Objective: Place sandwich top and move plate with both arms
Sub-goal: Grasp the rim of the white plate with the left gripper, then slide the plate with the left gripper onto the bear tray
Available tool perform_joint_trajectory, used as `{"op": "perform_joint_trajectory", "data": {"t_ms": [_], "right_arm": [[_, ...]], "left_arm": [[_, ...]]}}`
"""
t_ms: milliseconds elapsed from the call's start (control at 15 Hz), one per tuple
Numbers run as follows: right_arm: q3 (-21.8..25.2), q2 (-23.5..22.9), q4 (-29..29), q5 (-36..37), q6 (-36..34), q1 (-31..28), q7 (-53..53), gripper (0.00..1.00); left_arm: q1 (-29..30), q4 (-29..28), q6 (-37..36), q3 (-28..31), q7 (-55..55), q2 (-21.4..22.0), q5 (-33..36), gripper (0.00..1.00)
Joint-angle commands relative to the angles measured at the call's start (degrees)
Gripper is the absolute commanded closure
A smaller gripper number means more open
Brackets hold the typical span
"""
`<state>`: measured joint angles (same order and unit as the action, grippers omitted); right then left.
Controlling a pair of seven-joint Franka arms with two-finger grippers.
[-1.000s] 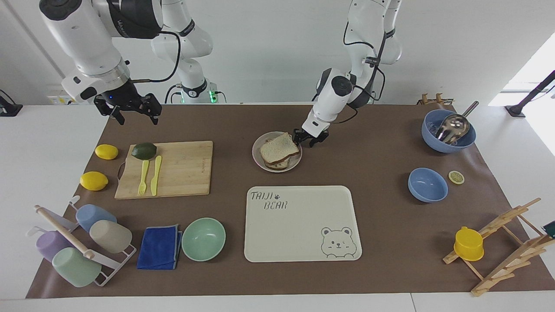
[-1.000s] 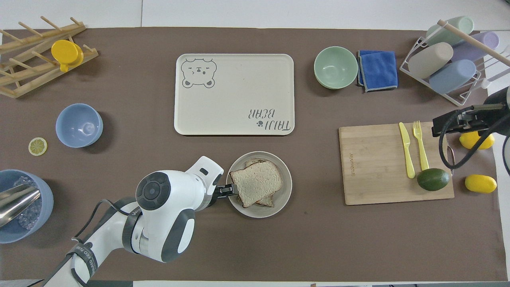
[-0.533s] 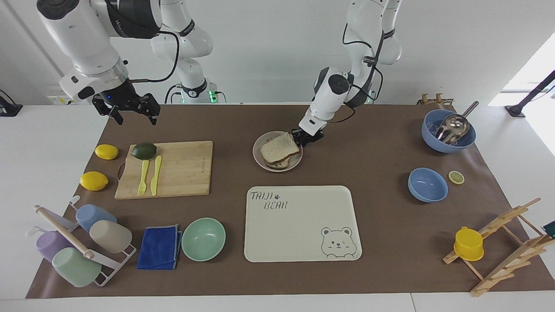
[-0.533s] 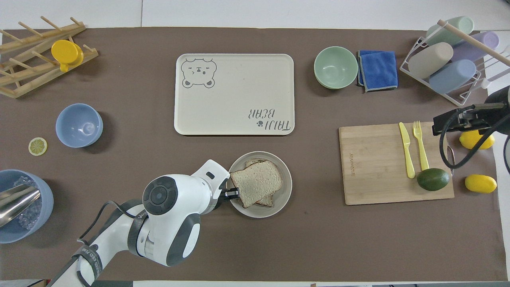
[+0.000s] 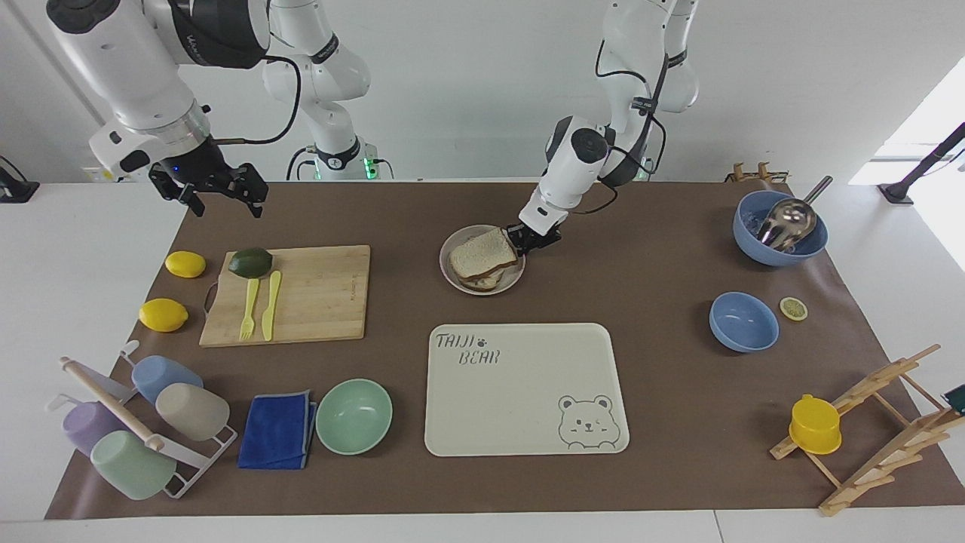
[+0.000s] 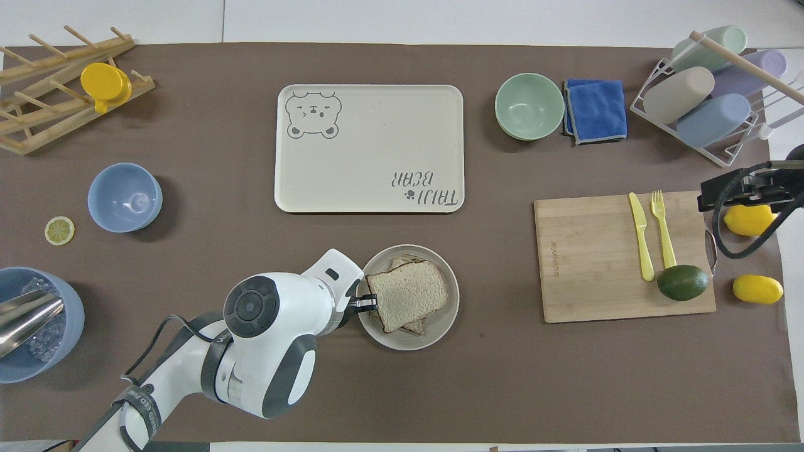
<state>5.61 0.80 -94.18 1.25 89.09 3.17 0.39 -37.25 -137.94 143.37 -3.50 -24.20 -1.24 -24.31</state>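
Left gripper [image 5: 525, 240] jaws clenched on plate [image 5: 454, 278] rim, sandwich top [image 5: 482, 253] on it; right gripper [image 5: 220, 197] jaws released, above cutting board [image 5: 317, 298].

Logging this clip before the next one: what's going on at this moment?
The sandwich top already lies on the stack on the plate, which stands near the middle of the table, nearer to the robots than the bear-printed tray. The left gripper is down at the plate's rim, shut on it. The right gripper waits open in the air by the table corner, near the cutting board.
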Motion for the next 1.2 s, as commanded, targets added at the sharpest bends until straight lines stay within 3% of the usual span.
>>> {"op": "perform_joint_trajectory", "data": {"t_ms": [0,200,467,800,1000,1133], "right_arm": [[-0.87,0.34,0.05,-1.33,-0.14,-1.41,-1.36,0.00],[-0.87,0.60,-0.74,-1.42,-0.23,-1.23,-1.44,0.00],[-0.87,0.60,-0.74,-1.33,-0.23,-1.06,-1.35,0.00],[-0.87,0.60,-0.74,-1.42,-0.23,-1.06,-1.35,0.00],[-0.87,0.52,-0.74,-1.42,-0.23,-1.06,-1.35,0.00],[-0.87,0.60,-0.83,-1.42,-0.23,-1.15,-1.35,0.00]], "left_arm": [[2.52,5.12,-8.50,0.77,1.61,0.10,-1.09,1.00],[8.49,13.90,-19.58,0.86,4.77,-0.25,-1.09,1.00],[15.62,29.28,-27.61,1.04,5.39,-7.00,-0.91,1.00],[19.41,46.42,-29.73,1.13,5.31,-21.14,-0.03,1.00],[20.99,60.03,-31.75,1.30,5.39,-32.21,-0.03,1.00],[21.26,62.27,-30.09,1.39,5.48,-35.31,0.75,1.00]]}}
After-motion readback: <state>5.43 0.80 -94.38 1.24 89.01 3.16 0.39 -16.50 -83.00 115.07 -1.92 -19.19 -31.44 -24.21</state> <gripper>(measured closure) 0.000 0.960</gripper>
